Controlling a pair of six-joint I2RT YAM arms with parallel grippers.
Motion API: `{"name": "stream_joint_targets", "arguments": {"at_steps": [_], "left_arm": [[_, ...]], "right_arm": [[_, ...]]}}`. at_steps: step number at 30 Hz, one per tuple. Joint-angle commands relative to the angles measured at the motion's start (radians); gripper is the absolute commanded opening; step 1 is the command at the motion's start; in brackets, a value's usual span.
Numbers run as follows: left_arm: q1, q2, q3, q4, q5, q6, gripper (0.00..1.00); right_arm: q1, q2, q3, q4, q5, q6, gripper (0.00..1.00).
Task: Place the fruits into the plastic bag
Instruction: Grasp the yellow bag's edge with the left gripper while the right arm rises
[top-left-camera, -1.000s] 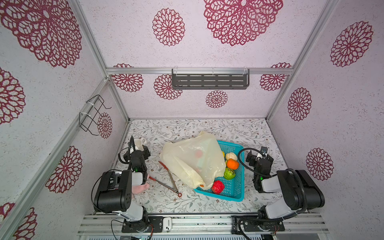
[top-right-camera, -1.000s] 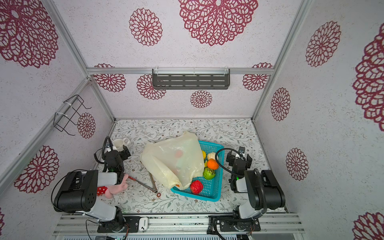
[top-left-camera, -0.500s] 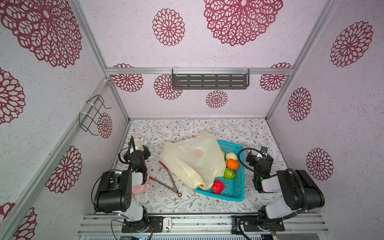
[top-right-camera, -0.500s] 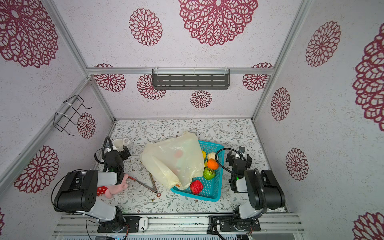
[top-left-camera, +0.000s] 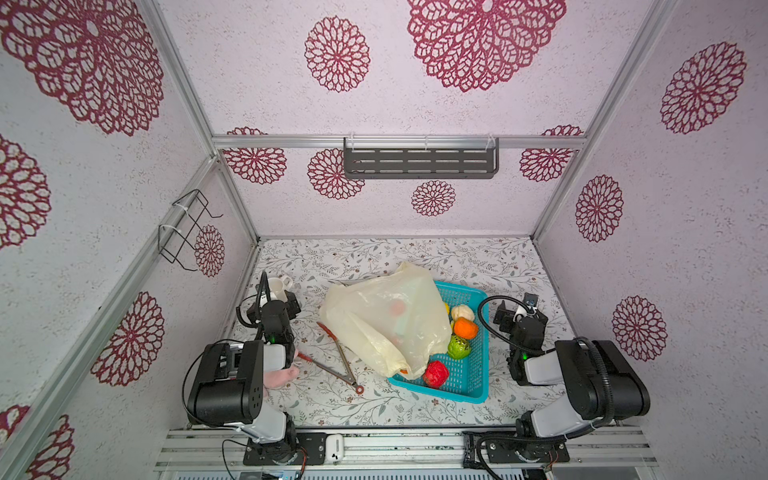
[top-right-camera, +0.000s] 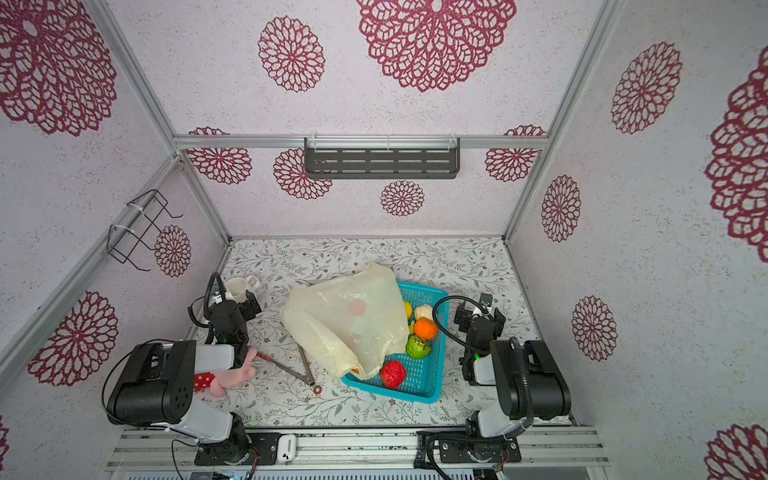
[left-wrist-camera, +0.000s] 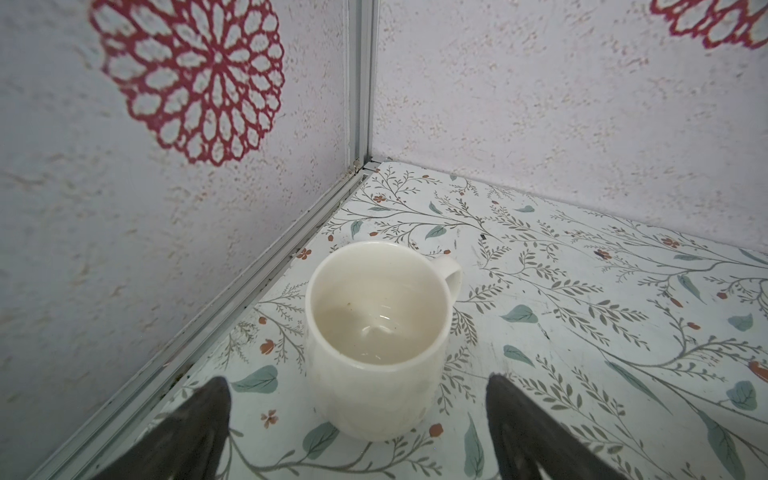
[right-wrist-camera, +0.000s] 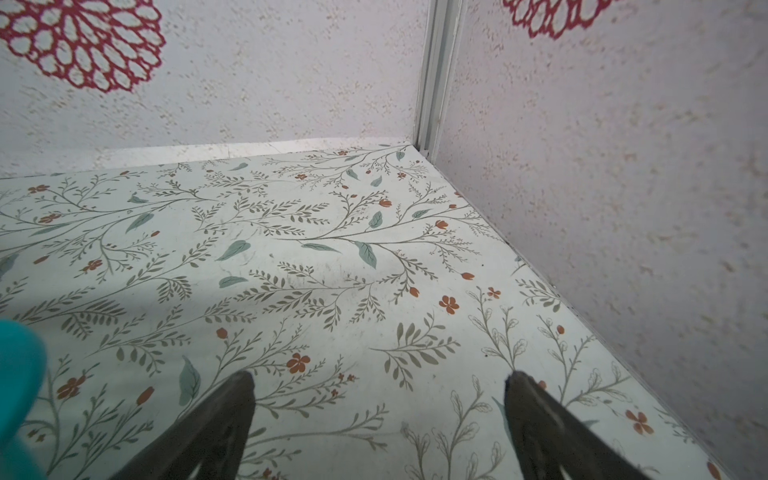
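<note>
No change can be made out between the earlier top views and now. The plastic bag (top-left-camera: 386, 320) lies draped over the turquoise basket (top-left-camera: 478, 374) in the same spot, and the fruits (top-left-camera: 465, 328) beside it have not shifted. The left end effector (left-wrist-camera: 357, 380) and the right end effector (right-wrist-camera: 380, 374) sit where they were, jaws spread wide.

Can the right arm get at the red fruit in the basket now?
Probably yes: the red fruit lies uncovered at the near end of the basket, the bag drapes only its left side, and the right gripper stands open beside it.
</note>
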Motion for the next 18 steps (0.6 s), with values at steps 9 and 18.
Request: {"name": "stream_joint_targets", "arguments": {"at_steps": [9,18], "left_arm": [[-0.013,-0.191,0.506,-1.017,0.036,-0.465,0.98],[-0.08,-0.12,0.602,-1.211,0.573,-0.765,0.98]], "right_arm": [[0.115,-0.388,0.402,-0.922,0.262,0.144,0.99],[0.282,-0.449,0.507,-1.011,0.347,0.112,0.99]]}}
